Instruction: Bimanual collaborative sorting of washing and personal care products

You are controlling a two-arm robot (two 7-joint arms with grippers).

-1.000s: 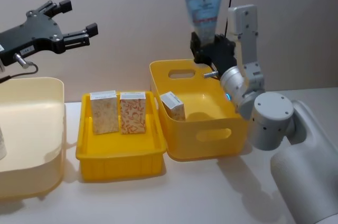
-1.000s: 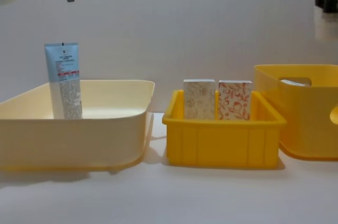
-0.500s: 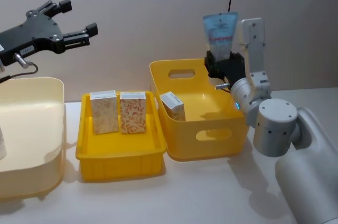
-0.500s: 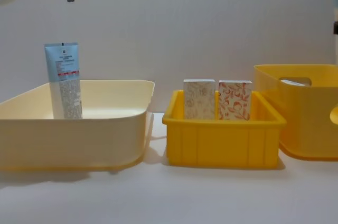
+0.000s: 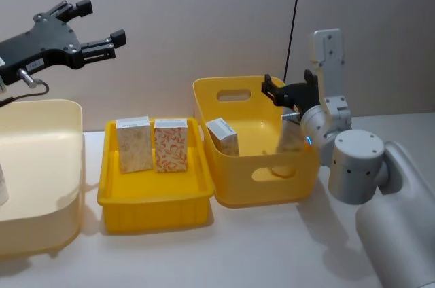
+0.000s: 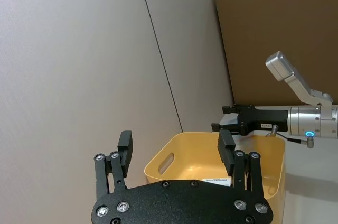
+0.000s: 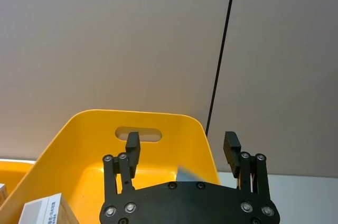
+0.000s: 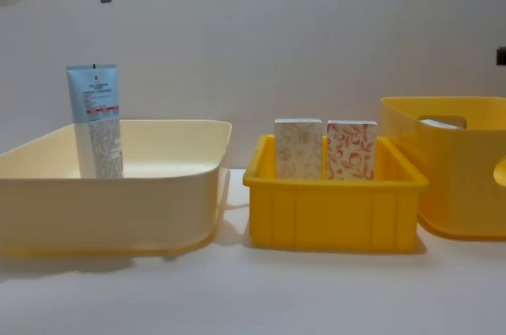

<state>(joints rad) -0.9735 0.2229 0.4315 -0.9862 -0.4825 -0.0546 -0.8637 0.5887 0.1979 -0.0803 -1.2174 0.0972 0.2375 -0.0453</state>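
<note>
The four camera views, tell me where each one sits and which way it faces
Head view: high on the robot, looking down at the yellow bins; left gripper and right gripper show, jaws open.
Chest view: low, looking across the table at the tube and two boxes.
Left wrist view: on the left arm, looking past its jaws to the deep yellow bin.
Right wrist view: above that same bin, shared with the head view.

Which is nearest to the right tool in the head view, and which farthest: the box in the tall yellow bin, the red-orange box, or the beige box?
From the right tool, which is open above the tall yellow bin:
1. The box in that bin, lying just to its left.
2. The red-orange box, standing in the low yellow tray.
3. The beige box, on the tray's far left side.
</note>
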